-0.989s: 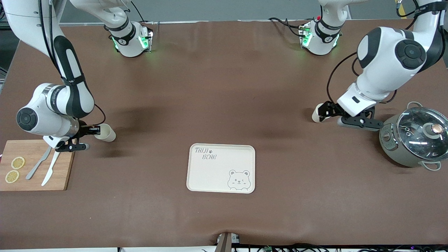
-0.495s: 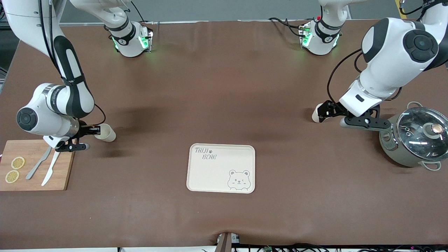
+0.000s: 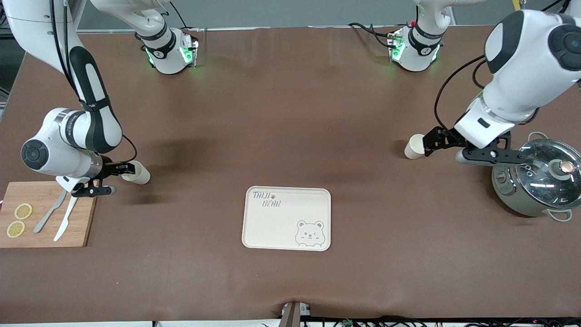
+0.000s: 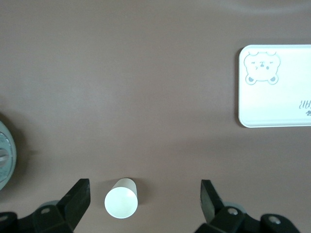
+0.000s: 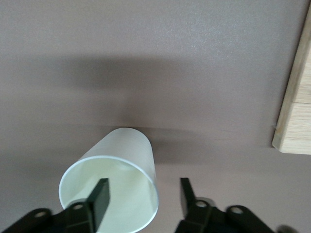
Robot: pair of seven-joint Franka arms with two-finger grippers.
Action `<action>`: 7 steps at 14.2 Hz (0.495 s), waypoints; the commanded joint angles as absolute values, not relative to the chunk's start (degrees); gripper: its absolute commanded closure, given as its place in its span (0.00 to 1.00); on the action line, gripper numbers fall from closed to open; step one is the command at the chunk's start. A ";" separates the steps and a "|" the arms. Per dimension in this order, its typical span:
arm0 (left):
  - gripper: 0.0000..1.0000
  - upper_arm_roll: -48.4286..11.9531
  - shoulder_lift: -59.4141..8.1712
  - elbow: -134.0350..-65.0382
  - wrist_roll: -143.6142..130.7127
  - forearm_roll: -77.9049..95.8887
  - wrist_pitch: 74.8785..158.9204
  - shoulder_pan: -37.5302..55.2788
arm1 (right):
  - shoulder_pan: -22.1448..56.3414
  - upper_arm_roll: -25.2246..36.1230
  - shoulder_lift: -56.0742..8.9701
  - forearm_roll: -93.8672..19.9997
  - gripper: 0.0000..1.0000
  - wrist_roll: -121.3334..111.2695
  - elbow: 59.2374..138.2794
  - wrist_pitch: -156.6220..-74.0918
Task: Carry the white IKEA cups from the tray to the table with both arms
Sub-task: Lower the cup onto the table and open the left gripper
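Front view, nearest first: a cream tray [image 3: 287,218] with a bear drawing lies flat on the brown desk [image 3: 290,281], about midway between the two arms' ends. At the right arm's end, about as near as the tray, a wooden cutting board [image 3: 45,215] carries two lemon slices [image 3: 19,220] and two pieces of cutlery [image 3: 59,215]. At the left arm's end stands a grey-green pot [image 3: 538,179] with a glass lid.

A little farther from the camera than the board, the right tool [image 3: 109,179] is low at the desk, beside one white cup [image 3: 136,172]. In the right wrist view this cup [image 5: 112,182] looks tilted, its open mouth toward the camera; one finger [image 5: 99,199] sits inside the rim and the other stands outside the wall with a gap, so the jaws are parted and do not clamp the cup.

Farther still, toward the left arm's end, the second white cup [image 3: 414,146] stands upright on the desk. The left tool [image 3: 454,147] is up in the air just beside it, over the desk between cup and pot. In the left wrist view its fingers [image 4: 77,201] are spread wide and hold nothing; the cup [image 4: 121,205] shows below, rim up, between them, with the tray [image 4: 274,86] well apart.
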State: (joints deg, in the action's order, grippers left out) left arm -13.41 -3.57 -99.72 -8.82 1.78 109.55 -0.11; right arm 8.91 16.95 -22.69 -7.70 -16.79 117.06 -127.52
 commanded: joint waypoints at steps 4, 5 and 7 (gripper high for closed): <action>0.00 -11.69 -4.66 -96.33 -7.40 -0.08 106.53 1.05 | 8.26 16.52 -20.65 -8.26 0.00 -17.67 116.55 -121.92; 0.00 -11.60 -4.75 -96.33 -5.99 -0.09 106.52 1.05 | 8.96 16.52 -20.74 -8.17 0.00 -17.41 116.54 -121.56; 0.00 -10.55 -4.66 -96.07 -4.84 -0.26 106.44 1.23 | 8.88 16.44 -20.39 -8.17 0.00 -17.40 116.11 -119.46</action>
